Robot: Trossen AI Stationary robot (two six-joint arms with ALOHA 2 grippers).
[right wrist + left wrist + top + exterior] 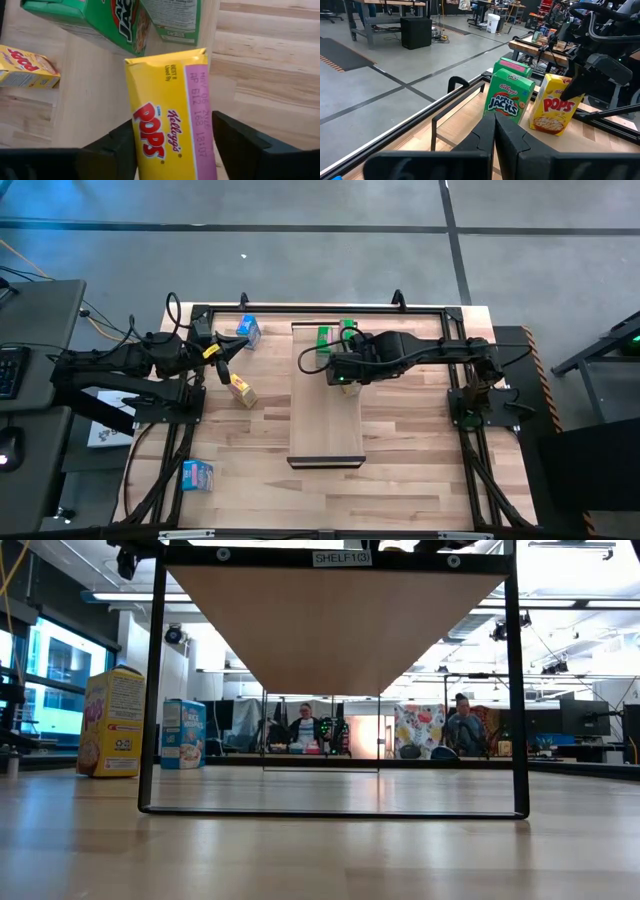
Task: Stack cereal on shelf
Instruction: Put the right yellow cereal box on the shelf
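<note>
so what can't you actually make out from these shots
- High view: the held yellow box is hidden under the right gripper.
- Right wrist view: one end of that box is cut off by the picture's edge, so whether it touches the shelf is unclear.
- Low view: the shelf's top is out of sight from below.
- Left wrist view: the rear green box is mostly behind the front green box.

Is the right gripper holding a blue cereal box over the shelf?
No. In the right wrist view the right gripper is clamped on a yellow Pops box, with the green boxes beyond it on the shelf.
</note>
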